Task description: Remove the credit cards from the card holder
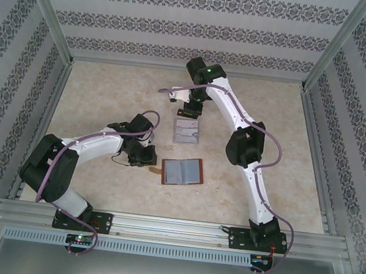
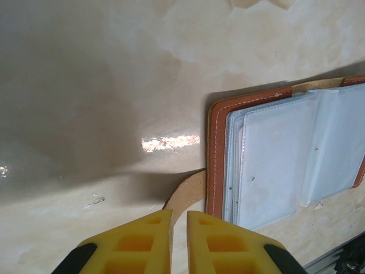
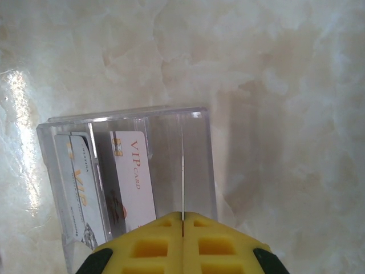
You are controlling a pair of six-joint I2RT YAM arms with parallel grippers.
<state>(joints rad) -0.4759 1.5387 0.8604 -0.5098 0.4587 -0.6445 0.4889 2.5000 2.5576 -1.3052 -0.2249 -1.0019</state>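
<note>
Plainly, the open card holder (image 1: 182,171) lies just right of my left tool (image 2: 179,216), which seems to pinch its strap tab (image 2: 191,188), long axis left-right on the surface, while my right tool (image 3: 182,217), pressed together, hangs farther off over the clear tray (image 3: 125,117) holding two credit cards (image 3: 134,171).

**Both arms reaching in, both grippers drawn close**

The left arm (image 1: 73,157) is seen folded sharply at the lower left of the top view, its forearm carried rightward toward the frame's centre. The right arm (image 1: 241,127) is stretched from the lower right up to the upper middle, its wrist turned downward. The left gripper (image 2: 179,220) is angled down, its yellow fingers (image 2: 165,242) brought nearly together, a thin slit left between. The right gripper (image 3: 182,220) is pressed fully closed
</note>
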